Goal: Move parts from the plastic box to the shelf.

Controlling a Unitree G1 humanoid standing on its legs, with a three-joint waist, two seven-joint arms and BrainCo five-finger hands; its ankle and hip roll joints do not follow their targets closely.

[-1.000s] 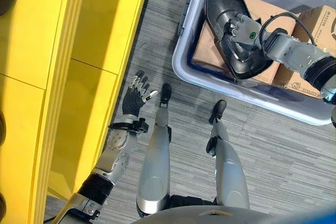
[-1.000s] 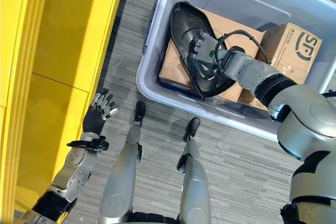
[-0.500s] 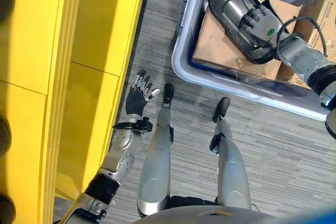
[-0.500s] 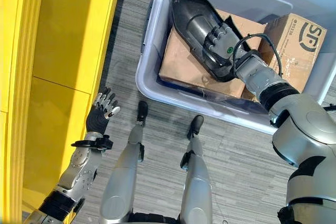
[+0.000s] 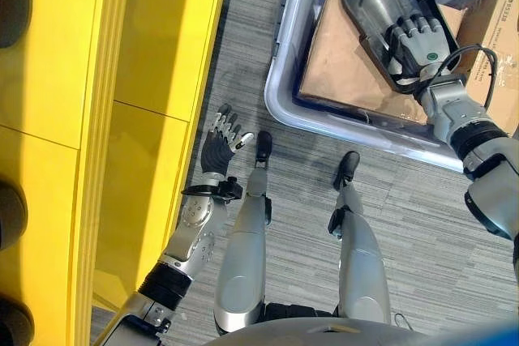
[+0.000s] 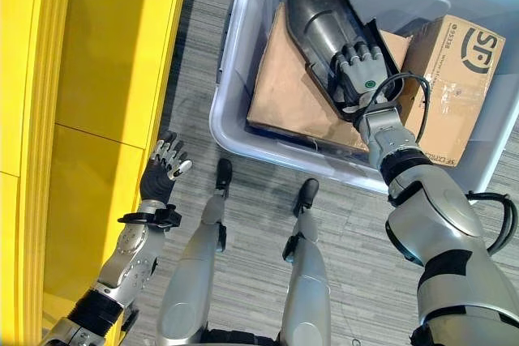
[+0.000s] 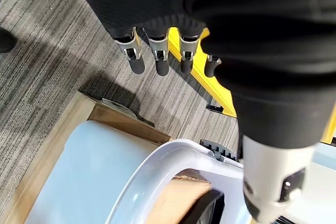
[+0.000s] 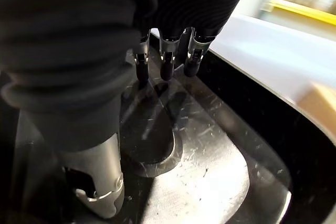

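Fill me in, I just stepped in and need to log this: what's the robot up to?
The robot is reaching its right hand into the plastic box, fingers laid inside a black shell-shaped part that lies on cardboard boxes. The fingers look fairly straight, so it seems to be resting on the part rather than gripping it. The left hand hangs open beside the yellow shelf, holding nothing.
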